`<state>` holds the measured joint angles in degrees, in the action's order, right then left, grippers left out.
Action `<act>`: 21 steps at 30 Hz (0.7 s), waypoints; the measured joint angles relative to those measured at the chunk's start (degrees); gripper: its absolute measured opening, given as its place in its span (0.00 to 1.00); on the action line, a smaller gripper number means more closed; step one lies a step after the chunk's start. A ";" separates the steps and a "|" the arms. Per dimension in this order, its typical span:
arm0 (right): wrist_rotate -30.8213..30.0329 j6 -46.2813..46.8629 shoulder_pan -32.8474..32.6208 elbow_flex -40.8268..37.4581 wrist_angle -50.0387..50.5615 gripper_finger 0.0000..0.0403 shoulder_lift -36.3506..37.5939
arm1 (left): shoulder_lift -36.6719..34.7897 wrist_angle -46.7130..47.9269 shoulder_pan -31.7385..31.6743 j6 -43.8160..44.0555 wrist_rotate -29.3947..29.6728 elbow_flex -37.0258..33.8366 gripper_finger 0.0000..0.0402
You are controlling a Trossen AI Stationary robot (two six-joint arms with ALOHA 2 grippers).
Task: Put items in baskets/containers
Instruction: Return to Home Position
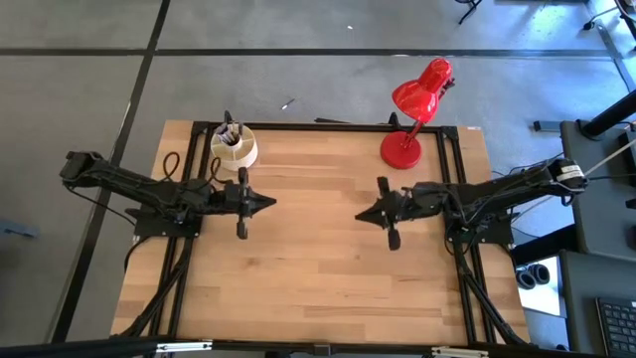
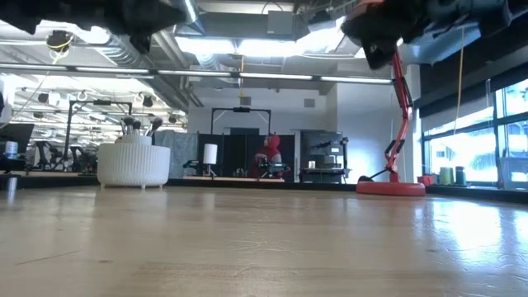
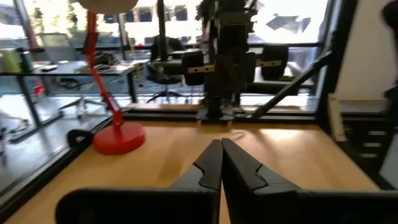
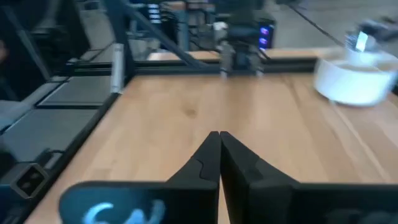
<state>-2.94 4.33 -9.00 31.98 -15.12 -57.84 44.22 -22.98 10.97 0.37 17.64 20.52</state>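
The left claw is clenched and empty. In its own wrist view the two dark fingers press flat against each other and taper to one point. It hangs above the counter with its tip aimed at the counter's middle. Straight across, tip facing tip over a stretch of bare wood, the right claw is clenched on nothing too, its fingers meeting along a single seam.

The cup stands behind the left claw's tip and off to one side, level with that arm's wrist and toward the counter's far edge. It is near the claw but apart from it. From the right claw it is well apart, ahead and off to the side across the wood, where the right wrist view catches it as a pale round shape. The brushes stand upright inside the cup, and in the low view their dark heads rise in a cluster above its ribbed cream wall.

On the same far side, behind the right claw's tip, sits the round base of the red desk lamp, near that claw but not touching it. Its stem leans away and its head reaches out past the counter's edge.
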 joint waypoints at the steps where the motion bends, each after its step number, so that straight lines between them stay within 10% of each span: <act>1: 0.10 -0.76 -0.86 0.57 -0.10 0.01 -0.14 | -0.69 0.11 0.19 -0.03 -0.83 0.06 0.01; 21: 3.62 -6.11 -5.61 -16.46 -1.28 0.02 31.31 | -27.58 10.88 6.35 -6.14 0.61 -7.71 0.00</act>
<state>0.68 -1.77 -14.61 15.52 -16.39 -26.53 16.64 -12.11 17.32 -5.77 18.25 12.81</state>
